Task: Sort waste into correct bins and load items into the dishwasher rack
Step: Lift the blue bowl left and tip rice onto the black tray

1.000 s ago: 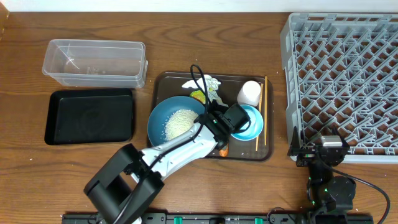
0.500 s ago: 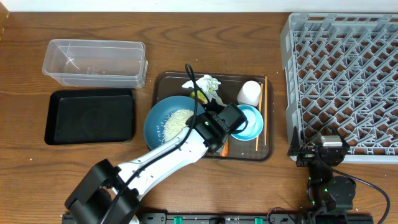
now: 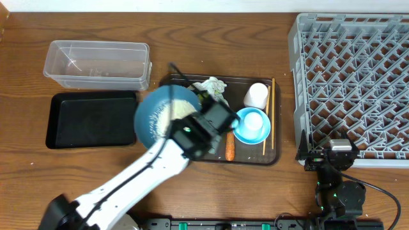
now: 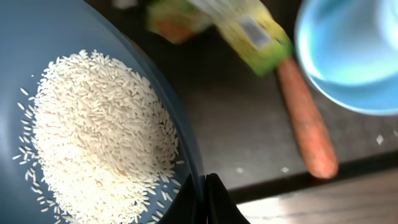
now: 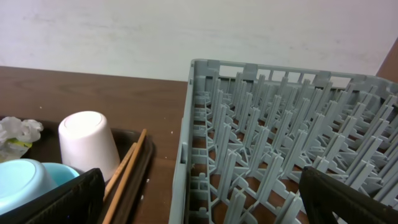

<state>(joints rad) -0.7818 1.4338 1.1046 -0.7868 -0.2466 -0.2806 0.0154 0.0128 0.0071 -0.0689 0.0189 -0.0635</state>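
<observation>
My left gripper [image 4: 208, 199] is shut on the rim of the dark blue dish [image 4: 25, 37], which carries a pile of white rice [image 4: 99, 137]. Overhead, the dish [image 3: 148, 118] hangs tilted over the left edge of the brown tray [image 3: 252, 158], with the left gripper [image 3: 192, 124] at its right rim. An orange carrot [image 3: 229, 145], a green-yellow wrapper [image 3: 204, 97], a white tissue [image 3: 211, 85], a light blue bowl [image 3: 250, 124], a white cup [image 3: 257, 96] and chopsticks [image 3: 269, 115] lie on that tray. My right gripper [image 3: 323, 156] stands open at the grey rack's [image 3: 354, 83] near-left corner.
A black tray [image 3: 92, 119] and a clear tub [image 3: 96, 64] sit left of the brown tray, the tub behind. In the right wrist view the rack wall [image 5: 186, 143] rises just right of the chopsticks [image 5: 127, 171] and the upturned cup [image 5: 89, 143].
The left arm has lifted the blue dish with rice and carried it left, toward the black tray. The carrot now shows fully. The right arm has not moved.
</observation>
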